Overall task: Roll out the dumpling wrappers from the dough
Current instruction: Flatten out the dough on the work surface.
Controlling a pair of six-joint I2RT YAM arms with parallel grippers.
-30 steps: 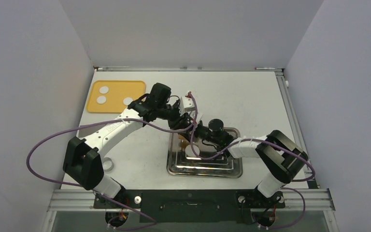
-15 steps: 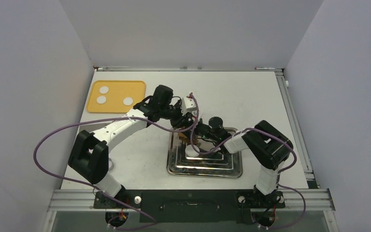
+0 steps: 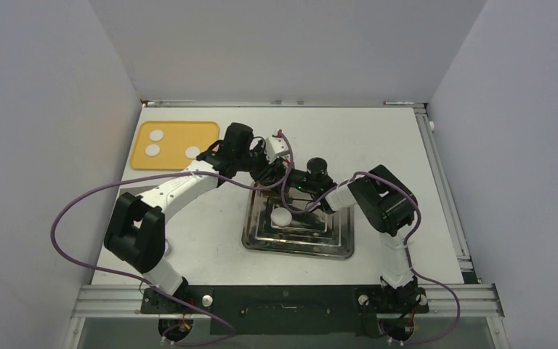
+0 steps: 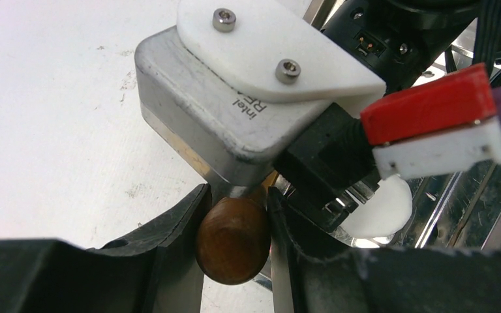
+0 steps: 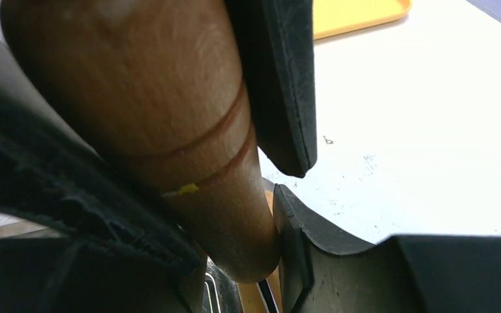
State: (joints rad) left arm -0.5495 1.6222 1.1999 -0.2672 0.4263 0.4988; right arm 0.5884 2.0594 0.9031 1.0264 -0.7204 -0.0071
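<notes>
Left gripper: the left gripper (image 4: 235, 207) pinches one rounded end of the wooden rolling pin (image 4: 230, 242), a pad on each side.
Right gripper: the right gripper (image 5: 189, 150) is clamped on the pin's other, tapered handle, with the jaws tight on the wood.
Dough piece: one white dough piece (image 3: 282, 217) lies on the floor of the steel tray (image 3: 338, 247), toward its far-left corner. I cannot tell whether the pin touches it.
Dough lumps: three dough lumps (image 3: 152, 150) sit on the yellow board (image 3: 207, 129) at the far-left corner of the table (image 3: 378, 138), well apart from the tray.
Risk, tray: nothing visibly holds the tray down, so a pressing stroke probably drags it across the table instead of spreading the dough.
Risk, grip: under downward force the tapered handle could slide out of the pads, so one end drops and the rolling goes uneven.
Risk, crowding: the right wrist's camera housing (image 4: 235, 111) sits just beside the left fingers, and a small misalignment could knock them together.
Risk, sticking: soft dough may lift away with the pin.
Changed, tray: it now sits further toward the table's left edge and is skewed, no longer square with the near edge.
Changed, arms: both grippers and the pin are nearer the tray's far edge, and the right elbow has swung in from the right edge.
Changed, dough: the piece in the tray, partly covered before, now shows whole. The lumps on the board are unmoved.
</notes>
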